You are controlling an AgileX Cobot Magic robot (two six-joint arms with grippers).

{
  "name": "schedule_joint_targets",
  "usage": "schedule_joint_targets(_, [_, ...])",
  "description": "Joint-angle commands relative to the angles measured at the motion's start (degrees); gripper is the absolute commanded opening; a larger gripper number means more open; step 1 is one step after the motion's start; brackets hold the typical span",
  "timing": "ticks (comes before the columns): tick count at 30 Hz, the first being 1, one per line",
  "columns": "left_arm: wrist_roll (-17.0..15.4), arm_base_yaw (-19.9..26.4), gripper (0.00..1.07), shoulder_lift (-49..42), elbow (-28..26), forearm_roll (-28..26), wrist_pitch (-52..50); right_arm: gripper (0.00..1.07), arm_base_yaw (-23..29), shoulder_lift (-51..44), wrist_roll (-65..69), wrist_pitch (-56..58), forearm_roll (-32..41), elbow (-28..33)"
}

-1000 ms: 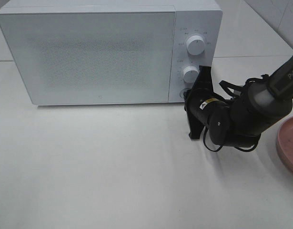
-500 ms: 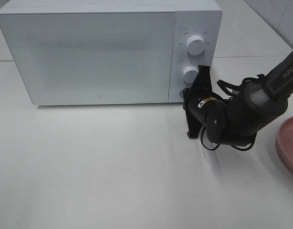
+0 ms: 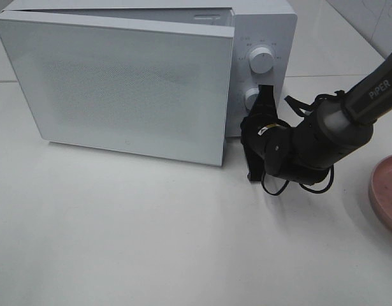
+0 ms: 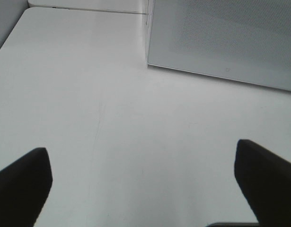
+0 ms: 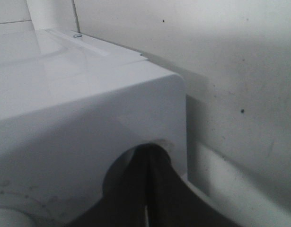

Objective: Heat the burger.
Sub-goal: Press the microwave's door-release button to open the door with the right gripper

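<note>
The burger is out of view. The white microwave [image 3: 262, 22] stands at the back of the table, and its door [image 3: 119, 89] hangs ajar, swung out on the side next to the control panel. My right gripper [image 3: 250, 127] is shut, its tips against the bottom of the control panel below the lower knob [image 3: 252, 97]. In the right wrist view the closed fingers [image 5: 146, 189] sit in a round recess of the microwave's front [image 5: 88, 118]. My left gripper [image 4: 143, 189] is open over bare table, holding nothing, with the door [image 4: 230, 38] ahead of it.
A pink plate [image 3: 384, 191] lies at the right edge of the table, partly cut off by the frame. The upper knob [image 3: 261, 60] sits above the lower one. White tabletop [image 3: 151, 242] stretches in front of the microwave.
The microwave door, flush with the front before, has popped ajar. The right arm has pushed slightly left against the control panel.
</note>
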Motion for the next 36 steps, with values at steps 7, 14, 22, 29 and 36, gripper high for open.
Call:
schedule_joint_targets(7, [0.1, -0.1, 1.02, -1.4, 0.1, -0.2, -0.9, 0.0, -1.4, -0.6, -1.9, -8.7, -0.9, -4.2])
schedule_joint_targets(14, [0.1, -0.1, 1.02, -1.3, 0.1, -0.2, -0.9, 0.0, -1.3, -3.0, -2.9, -7.4, -1.1, -1.9])
schedule_joint_targets(22, [0.1, -0.1, 1.02, -1.0, 0.1, -0.2, -0.9, 0.0, -1.3, -5.2, -3.1, -4.6, -1.1, 1.2])
schedule_joint_targets(29, [0.1, -0.1, 1.02, -1.0, 0.1, -0.2, -0.9, 0.0, -1.3, -7.1, -2.8, -0.5, -4.0, 4.7])
schedule_joint_targets(36, [0.1, -0.1, 1.02, -1.0, 0.1, -0.2, -0.9, 0.0, -1.3, -9.6, -2.5, 3.0, -8.4, 8.1])
